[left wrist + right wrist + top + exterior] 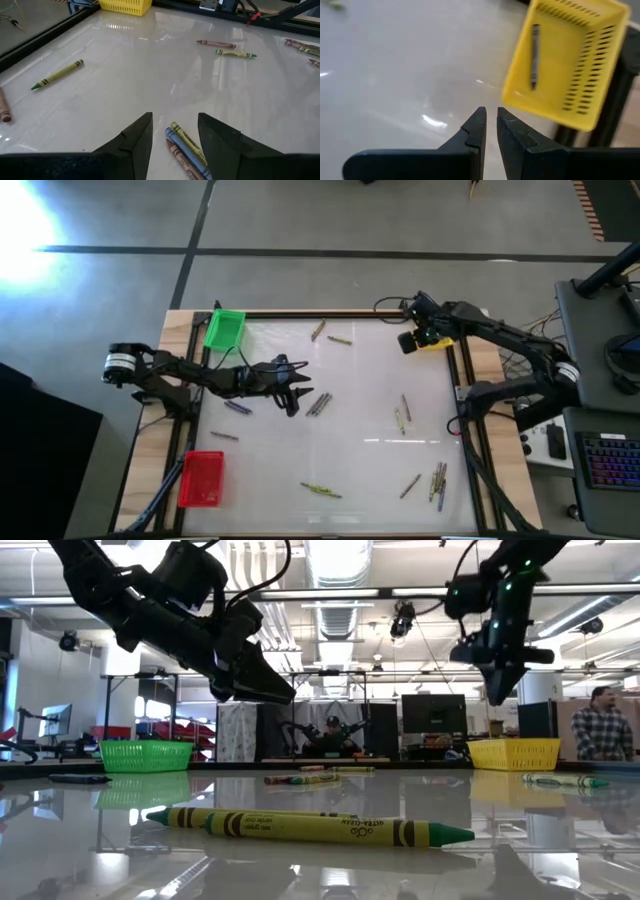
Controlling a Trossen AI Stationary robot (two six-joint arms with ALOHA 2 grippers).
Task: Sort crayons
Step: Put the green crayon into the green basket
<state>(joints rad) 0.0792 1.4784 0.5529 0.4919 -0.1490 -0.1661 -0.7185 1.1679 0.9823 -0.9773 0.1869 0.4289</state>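
While spread, left hand (175, 137) straddles three crayons (186, 150).

Mid table (360, 415) open, crayons (318, 404) by left claw (290, 392), bins at edges

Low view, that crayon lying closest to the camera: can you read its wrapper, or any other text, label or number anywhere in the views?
Yellow-green crayon, wrapper: there is dark print, too small and blurred to read.
Crayons between the left gripper fingers: no readable print.
Grey crayon in the yellow bin: none readable.
Green bin, red bin: no labels visible.
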